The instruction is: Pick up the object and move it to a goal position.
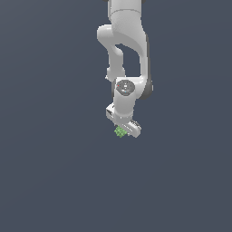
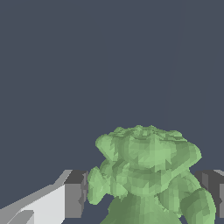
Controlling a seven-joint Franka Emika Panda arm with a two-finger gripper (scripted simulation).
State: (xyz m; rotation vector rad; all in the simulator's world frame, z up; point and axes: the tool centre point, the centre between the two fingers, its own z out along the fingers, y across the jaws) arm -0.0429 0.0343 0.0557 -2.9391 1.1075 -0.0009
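Gripping the green object between both fingers, hand clenched on it. Best carried slowly and level, keeping squeeze steady; lumpy shape likely to slip.

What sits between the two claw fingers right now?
The green object sits between the claw's fingers, seen best in the wrist view. The exterior view shows it at the claw tip; contact isn't clear.

No readable text, labels, brands or numbers in either view. Arm shell is plain white, green object carries no markings, background is flat grey-blue.
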